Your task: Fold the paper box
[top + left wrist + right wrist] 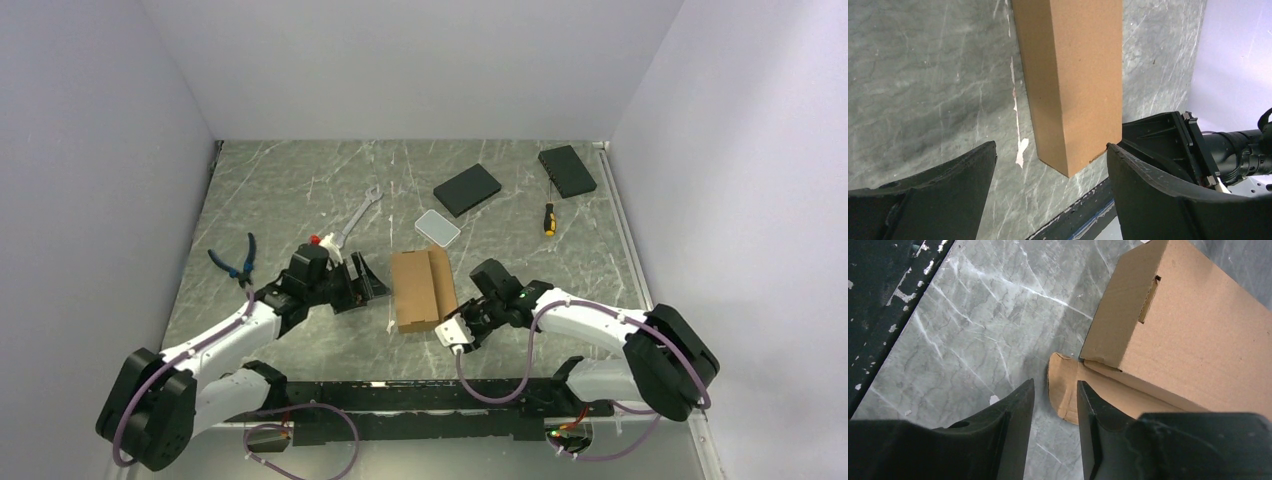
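Observation:
The paper box (422, 290) is a brown cardboard carton lying on the marble table between my two grippers. In the left wrist view its near end (1073, 75) sits just ahead of my left gripper (1050, 150), which is wide open and empty; the right finger (1128, 170) is close to the box's corner. In the right wrist view the box (1188, 325) has a tuck slot in its end, and a loose rounded flap (1064, 385) lies flat on the table. My right gripper (1055, 386) is narrowly open, with the flap's edge between the fingertips.
Blue-handled pliers (238, 262) and a wrench (355, 220) lie at the left and behind. Two black slabs (467, 189) (567, 170), a screwdriver (549, 218) and a translucent white case (437, 228) lie at the back. The black base rail (400, 395) runs along the near edge.

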Robot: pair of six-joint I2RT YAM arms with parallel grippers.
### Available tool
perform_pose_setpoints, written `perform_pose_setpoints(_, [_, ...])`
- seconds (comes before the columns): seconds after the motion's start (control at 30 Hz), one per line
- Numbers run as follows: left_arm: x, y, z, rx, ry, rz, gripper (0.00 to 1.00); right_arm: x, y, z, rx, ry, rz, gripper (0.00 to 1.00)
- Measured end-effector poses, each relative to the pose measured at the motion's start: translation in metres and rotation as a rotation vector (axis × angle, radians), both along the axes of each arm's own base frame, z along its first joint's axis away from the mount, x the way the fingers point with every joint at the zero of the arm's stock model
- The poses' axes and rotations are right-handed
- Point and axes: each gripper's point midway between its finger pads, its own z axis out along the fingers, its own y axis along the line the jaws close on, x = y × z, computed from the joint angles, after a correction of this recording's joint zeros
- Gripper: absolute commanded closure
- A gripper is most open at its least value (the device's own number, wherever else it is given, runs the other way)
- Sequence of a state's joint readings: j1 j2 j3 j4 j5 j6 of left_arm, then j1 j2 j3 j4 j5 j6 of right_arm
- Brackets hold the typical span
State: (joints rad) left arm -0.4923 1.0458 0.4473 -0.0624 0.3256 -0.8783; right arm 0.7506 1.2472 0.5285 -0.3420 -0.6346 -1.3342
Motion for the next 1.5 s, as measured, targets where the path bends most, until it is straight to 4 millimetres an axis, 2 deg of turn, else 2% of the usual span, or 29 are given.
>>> perform_pose_setpoints(0.13, [0.003, -0.004, -0.003, -0.009, 0.002, -0.010, 0.15, -0.001, 0.002, -0.003, -0.013, -0.005, 0.003, 0.66])
perform_pose_setpoints(0.37, [0.008, -0.009, -0.006, -0.020, 0.002, -0.019, 0.22, -0.005, 0.005, -0.007, -0.025, -0.006, 0.017, 0.73])
perform_pose_setpoints(0.73, [0.011, -0.017, -0.016, -0.011, 0.030, -0.041, 0.24, -0.003, 0.006, -0.007, -0.030, -0.002, -0.009, 0.86])
perform_pose_setpoints(1.17, [0.008, -0.017, -0.041, 0.031, 0.104, -0.045, 0.25, 0.003, 0.008, -0.008, -0.040, 0.030, -0.078, 0.99])
perform_pose_setpoints(1.5, [0.008, -0.017, -0.048, 0.042, 0.118, -0.050, 0.26, 0.013, 0.013, -0.001, -0.035, 0.073, -0.177, 1.00])
